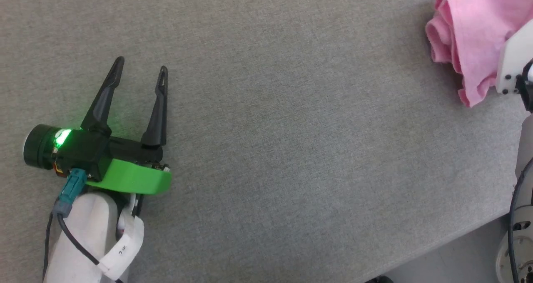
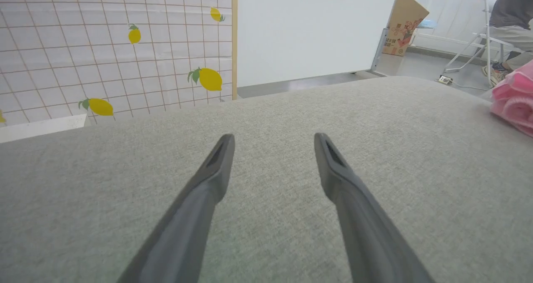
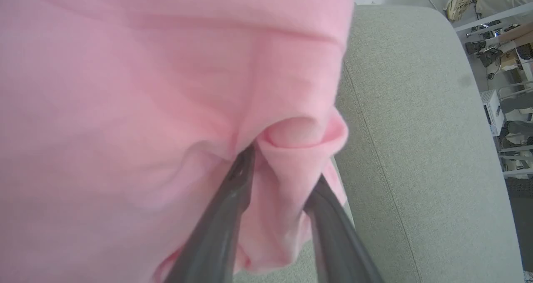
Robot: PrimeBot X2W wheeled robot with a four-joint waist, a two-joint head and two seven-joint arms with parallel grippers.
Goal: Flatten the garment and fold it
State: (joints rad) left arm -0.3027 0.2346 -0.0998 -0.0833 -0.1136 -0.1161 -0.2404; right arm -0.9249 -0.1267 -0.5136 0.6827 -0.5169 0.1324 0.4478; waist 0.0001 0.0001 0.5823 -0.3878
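The head camera looks steeply down on the grey tabletop (image 1: pixel 291 129) from well above. The left wrist camera sits low over the tabletop, facing along its fingers (image 2: pixel 208 179) toward a lemon-print wall (image 2: pixel 104 45). Both catch the garment (image 1: pixel 470 37) at their right edge. The right wrist camera sits very close against the garment, with tabletop to its right.
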